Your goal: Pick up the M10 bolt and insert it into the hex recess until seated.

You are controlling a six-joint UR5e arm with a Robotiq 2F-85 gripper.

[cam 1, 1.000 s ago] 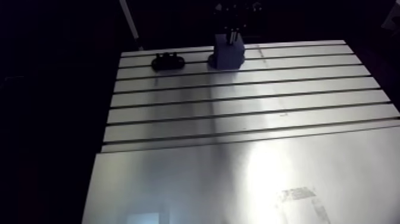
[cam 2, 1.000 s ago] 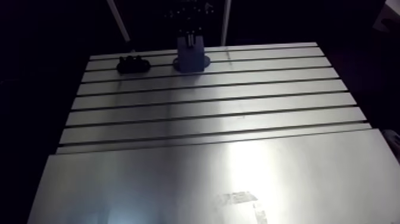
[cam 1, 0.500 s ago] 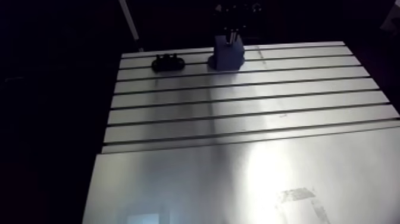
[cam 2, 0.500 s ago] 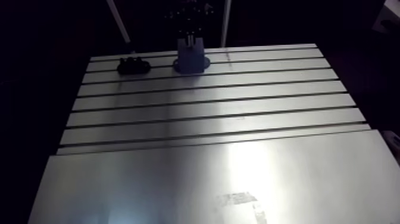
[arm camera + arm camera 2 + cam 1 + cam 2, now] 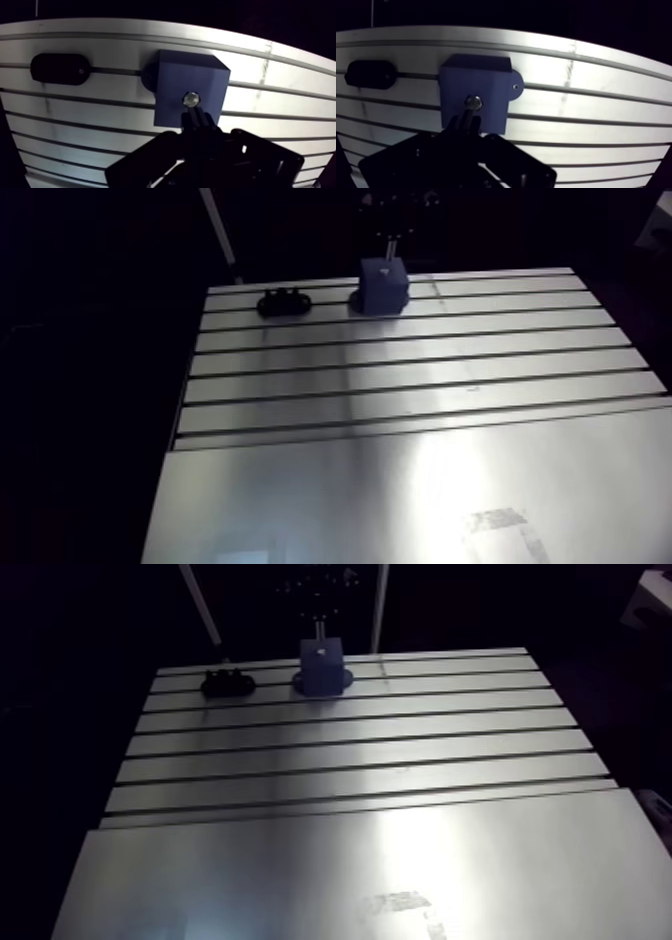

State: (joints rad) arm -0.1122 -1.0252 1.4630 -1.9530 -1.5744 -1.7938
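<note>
The silvery M10 bolt is sitting in the hex recess, let go by the dark two-finger gripper, fingers almost together, right over the top of the blue plastic block. That block's being seen at the far edge of the slotted aluminium table, with a black oval piece just left of it.

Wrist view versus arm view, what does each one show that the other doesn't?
Only the wrist view shows the bolt head as a hexagon on the blue block, plus a screw hole in its base tab. Only the arm view shows the smooth near sheet with a worn patch. Both show the block, the black fixture beside it, the slotted table and the pincer.
</note>
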